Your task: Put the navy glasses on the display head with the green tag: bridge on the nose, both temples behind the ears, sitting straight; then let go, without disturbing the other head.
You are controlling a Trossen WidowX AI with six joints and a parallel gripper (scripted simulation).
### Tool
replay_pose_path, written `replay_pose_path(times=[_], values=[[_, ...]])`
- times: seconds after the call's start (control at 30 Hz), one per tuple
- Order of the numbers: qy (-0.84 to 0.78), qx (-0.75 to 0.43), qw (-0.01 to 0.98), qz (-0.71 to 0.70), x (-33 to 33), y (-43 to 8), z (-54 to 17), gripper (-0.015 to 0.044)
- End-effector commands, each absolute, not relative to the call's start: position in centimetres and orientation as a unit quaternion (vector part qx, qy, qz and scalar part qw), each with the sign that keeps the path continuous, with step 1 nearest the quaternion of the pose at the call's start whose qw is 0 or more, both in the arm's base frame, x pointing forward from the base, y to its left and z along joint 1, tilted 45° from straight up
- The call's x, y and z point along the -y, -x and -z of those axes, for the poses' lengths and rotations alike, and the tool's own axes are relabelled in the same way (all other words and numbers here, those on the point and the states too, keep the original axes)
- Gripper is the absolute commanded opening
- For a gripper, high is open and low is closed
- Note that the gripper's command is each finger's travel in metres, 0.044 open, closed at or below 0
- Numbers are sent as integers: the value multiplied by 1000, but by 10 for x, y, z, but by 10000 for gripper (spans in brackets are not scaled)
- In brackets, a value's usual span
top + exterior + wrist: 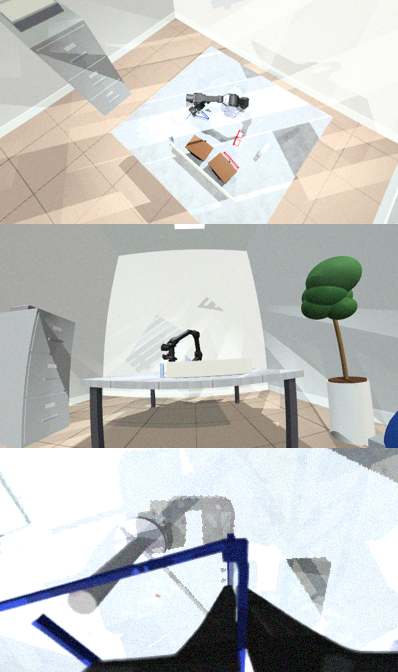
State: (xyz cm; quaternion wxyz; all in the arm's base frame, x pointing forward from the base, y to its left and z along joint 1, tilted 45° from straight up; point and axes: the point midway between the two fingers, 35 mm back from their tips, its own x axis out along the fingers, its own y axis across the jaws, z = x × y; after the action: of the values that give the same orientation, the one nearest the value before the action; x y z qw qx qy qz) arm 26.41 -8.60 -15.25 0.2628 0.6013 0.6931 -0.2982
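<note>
The navy glasses (205, 114) (175, 558) hang from my gripper (200, 110) (233, 592), which is shut on a thin part of their frame. In the wrist view, one long bar runs left from the corner and another runs down. My gripper is over the table, up and left of both heads in the top view. The left display head (199, 147) has a brown top and bare front. The right display head (222, 168) has red glasses (231, 160) across its front. The green tag is not visible on either head. The exterior view does not show the navy glasses.
A cream panel (203, 171) (208, 368) stands behind the heads, with a blue cylinder (171, 139) (162, 370) at its left end. Another red frame (237, 138) and a pale block (262, 152) lie on the table. A grey post (120, 565) shows in the wrist view.
</note>
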Motion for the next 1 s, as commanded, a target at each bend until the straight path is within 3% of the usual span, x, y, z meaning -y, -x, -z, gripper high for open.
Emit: replay_pose_path(times=[0.0, 0.97], values=[[-602, -695, 257, 298, 80, -261, 150, 0], [-602, -695, 257, 297, 72, -258, 142, 0]])
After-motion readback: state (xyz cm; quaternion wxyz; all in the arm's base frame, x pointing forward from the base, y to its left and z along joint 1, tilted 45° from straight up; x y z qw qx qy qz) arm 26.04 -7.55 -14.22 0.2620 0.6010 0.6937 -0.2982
